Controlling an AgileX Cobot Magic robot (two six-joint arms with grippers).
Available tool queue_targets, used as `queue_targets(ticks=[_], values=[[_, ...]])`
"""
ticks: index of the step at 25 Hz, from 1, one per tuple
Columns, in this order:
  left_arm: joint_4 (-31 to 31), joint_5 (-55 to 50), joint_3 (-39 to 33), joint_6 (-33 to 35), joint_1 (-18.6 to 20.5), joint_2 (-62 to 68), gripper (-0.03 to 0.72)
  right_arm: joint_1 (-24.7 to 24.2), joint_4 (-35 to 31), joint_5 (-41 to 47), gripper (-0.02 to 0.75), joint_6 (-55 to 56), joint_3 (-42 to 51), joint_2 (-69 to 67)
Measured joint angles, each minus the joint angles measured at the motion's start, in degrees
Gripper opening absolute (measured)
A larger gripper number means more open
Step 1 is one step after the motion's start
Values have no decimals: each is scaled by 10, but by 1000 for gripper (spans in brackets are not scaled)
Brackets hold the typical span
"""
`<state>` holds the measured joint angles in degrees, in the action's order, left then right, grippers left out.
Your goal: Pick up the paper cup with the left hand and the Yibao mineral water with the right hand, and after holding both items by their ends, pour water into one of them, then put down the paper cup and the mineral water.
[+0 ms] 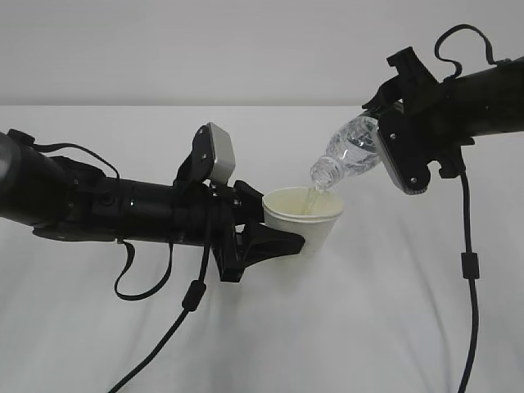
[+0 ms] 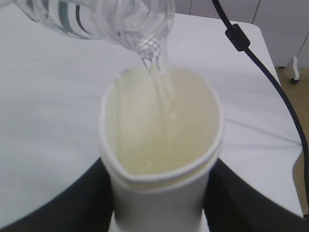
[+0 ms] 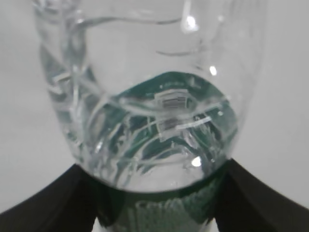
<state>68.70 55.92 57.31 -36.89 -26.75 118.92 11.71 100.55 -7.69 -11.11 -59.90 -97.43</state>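
Observation:
The white paper cup (image 1: 304,219) is held upright above the table, its cream inside facing up. My left gripper (image 1: 270,233) is shut on the cup's lower wall, a black finger pressing each side (image 2: 72,203). The clear Yibao mineral water bottle (image 1: 348,155) is tilted mouth-down to the left, its neck just above the cup's rim. A thin stream of water runs from the bottle mouth (image 2: 152,48) into the paper cup (image 2: 161,145). My right gripper (image 1: 393,151) is shut on the bottle's base end, where the green label (image 3: 164,212) shows between the fingers.
The white table (image 1: 385,327) lies below both arms. Black cables hang from each wrist, one down the right side (image 1: 468,270) and one under the left arm (image 1: 192,299). The table's far edge and a pale floor with a furniture leg (image 2: 292,72) show in the left wrist view.

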Motion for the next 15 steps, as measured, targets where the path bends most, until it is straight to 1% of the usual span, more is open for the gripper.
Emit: queue_targets(ticks=[15], values=[[1,3,0,0,0,0,379,0,0,0,489,0,0,0]])
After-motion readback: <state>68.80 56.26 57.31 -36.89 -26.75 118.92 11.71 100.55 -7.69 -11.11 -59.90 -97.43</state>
